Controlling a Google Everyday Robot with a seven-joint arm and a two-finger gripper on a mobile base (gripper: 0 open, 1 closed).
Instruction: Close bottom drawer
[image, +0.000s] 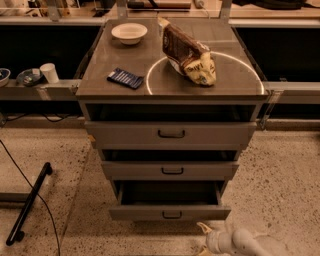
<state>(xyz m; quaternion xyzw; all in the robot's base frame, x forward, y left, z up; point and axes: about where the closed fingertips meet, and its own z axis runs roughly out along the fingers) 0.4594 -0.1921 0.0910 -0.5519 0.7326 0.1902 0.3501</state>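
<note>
A grey metal cabinet of three drawers stands on a speckled stone floor, its flat top marked with a thin white circle. On that top, a white bowl sits toward the cabinet's back left. A dark blue packet lies near its front left. A brown snack bag rests on its side right of centre, across the circle's rim.

Left of the cabinet, a low ledge carries a white cup and a small dish. Farther down on that side, a black bar lies on the floor, with a thin cable curving beside it. Behind the cabinet runs a dark recess beneath a lit counter.

The top drawer and middle drawer each stand slightly forward of the cabinet's frame. The bottom drawer, lowest in the cabinet, is pulled out a little farther. A strip of its shadowed inside shows behind its front panel and small black loop handle.

The robot's pale gripper is low before the cabinet's front right. It is just below the bottom drawer's front panel and right of the handle, near the drawer but apart from it. Cut off by the lower edge of the view, it gives no sure sign of how wide it stands. Nothing can be seen in its hold.
</note>
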